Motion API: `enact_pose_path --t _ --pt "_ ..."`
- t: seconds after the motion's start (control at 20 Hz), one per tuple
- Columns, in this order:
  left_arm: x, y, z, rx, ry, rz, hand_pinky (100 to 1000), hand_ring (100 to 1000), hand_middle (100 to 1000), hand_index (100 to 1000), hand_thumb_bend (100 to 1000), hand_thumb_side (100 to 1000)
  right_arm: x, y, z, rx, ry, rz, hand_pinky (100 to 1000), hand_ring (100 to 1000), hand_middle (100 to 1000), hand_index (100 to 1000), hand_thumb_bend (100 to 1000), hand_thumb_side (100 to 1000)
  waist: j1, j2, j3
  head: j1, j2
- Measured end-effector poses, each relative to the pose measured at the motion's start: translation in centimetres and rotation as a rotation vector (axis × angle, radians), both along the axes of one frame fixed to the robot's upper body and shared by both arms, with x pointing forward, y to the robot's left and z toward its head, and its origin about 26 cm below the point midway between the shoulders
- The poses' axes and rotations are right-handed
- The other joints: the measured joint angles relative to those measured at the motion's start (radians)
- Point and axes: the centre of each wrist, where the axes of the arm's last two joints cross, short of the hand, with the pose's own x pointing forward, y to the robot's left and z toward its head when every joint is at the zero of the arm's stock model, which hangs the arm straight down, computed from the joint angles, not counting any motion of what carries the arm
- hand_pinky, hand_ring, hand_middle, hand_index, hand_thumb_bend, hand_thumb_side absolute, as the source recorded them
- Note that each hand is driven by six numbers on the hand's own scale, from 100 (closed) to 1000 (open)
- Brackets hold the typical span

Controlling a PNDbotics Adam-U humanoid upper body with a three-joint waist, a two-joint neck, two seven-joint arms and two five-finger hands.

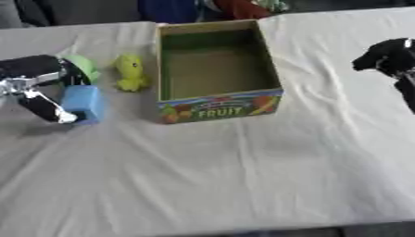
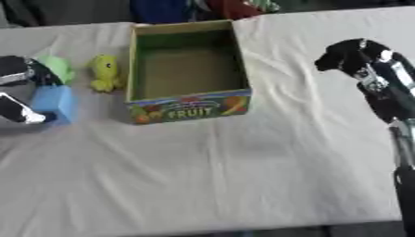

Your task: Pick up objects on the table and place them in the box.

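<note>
While gripped, blue block [image 1: 83,103] upright.

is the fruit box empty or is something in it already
Empty. The fruit box stands open-topped and only its bare green walls and brown floor show; the yellow toy sits on the table outside it, and the blue block is held in the left hand.

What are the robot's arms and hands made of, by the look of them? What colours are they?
Both look like hard machine parts, not soft or skin-like. The left hand is mostly black with shiny silver pieces and a pale fingertip. The right hand is a dark black mass, and the arm behind it is black with silver-grey sections. No sleeves or markings show.
</note>
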Motion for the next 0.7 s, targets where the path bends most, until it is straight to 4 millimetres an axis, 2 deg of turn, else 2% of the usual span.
enact_pose_path --t 0.35,0.7 --pt "-0.5 -1.5 2.2 -0.033 -0.074 -0.057 707 578 518 756 354 284 0.0 0.0 -0.1 0.0 0.002 -0.001 730 705 619 743 100 633 -0.002 0.0 0.002 0.0 0.0" --pt "-1.0 -5.0 7.5 -0.077 -0.212 -0.178 709 579 519 759 357 261 0.0 0.0 -0.2 -0.004 0.009 0.003 730 706 619 743 100 634 -0.001 -0.009 0.002 0.0 0.0"
